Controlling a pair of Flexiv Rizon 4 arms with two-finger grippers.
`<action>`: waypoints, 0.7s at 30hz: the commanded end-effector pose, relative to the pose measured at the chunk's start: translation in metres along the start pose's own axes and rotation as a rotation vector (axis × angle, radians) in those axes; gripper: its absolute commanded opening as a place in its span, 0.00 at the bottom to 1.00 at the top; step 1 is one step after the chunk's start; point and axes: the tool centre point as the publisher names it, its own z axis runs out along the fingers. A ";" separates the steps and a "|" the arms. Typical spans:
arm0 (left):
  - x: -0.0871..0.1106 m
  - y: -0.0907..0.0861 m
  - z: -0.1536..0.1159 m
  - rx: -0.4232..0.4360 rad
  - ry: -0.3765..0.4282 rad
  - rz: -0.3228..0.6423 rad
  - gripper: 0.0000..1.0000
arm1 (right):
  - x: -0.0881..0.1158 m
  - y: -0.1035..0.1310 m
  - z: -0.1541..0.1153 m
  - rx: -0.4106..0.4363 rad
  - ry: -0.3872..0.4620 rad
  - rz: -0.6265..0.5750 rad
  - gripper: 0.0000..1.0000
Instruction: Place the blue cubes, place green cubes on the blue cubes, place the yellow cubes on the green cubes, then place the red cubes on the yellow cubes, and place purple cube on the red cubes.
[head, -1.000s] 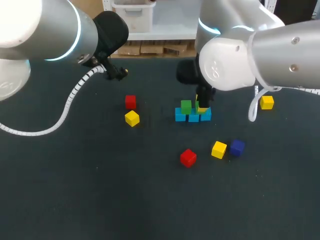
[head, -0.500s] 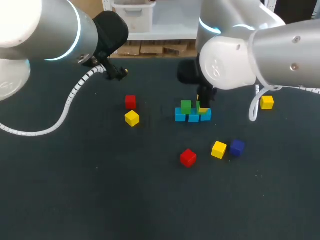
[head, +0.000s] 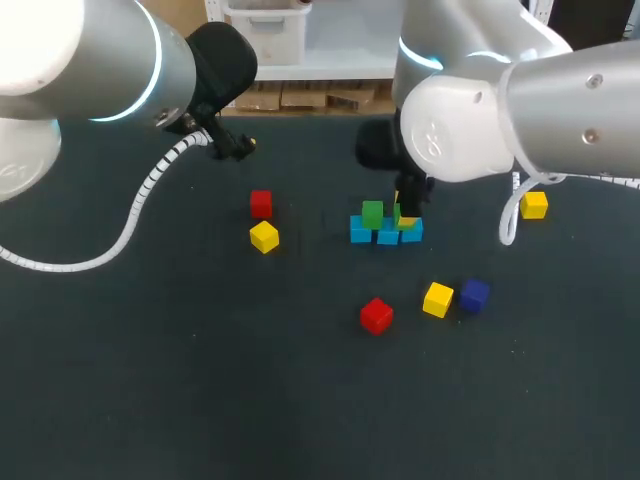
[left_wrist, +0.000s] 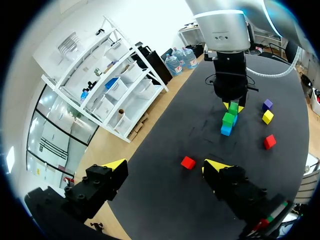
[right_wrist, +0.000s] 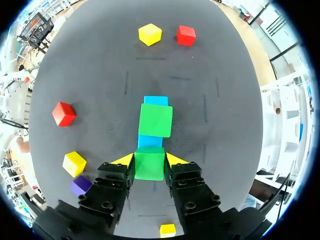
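Observation:
Three blue cubes lie in a row mid-table, and one green cube rests on their left part. My right gripper hangs over the row's right end. In the right wrist view it is shut on a second green cube, just above the blue row and next to the placed green cube. My left gripper is held high at the back left; it is open with nothing between its fingers.
Loose cubes lie around: a red and a yellow to the left, a red, a yellow and a purple in front, and a yellow at the right. A white cable loops from my left arm.

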 end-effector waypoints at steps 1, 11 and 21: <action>0.000 0.001 0.000 0.002 -0.001 0.000 1.00 | 0.001 0.002 0.002 0.003 0.002 0.002 0.40; 0.000 0.001 0.000 0.002 -0.001 0.000 1.00 | 0.005 -0.003 -0.002 0.021 -0.022 0.044 1.00; 0.000 0.001 0.000 0.002 -0.001 0.000 1.00 | 0.023 -0.008 -0.034 0.066 -0.088 0.100 1.00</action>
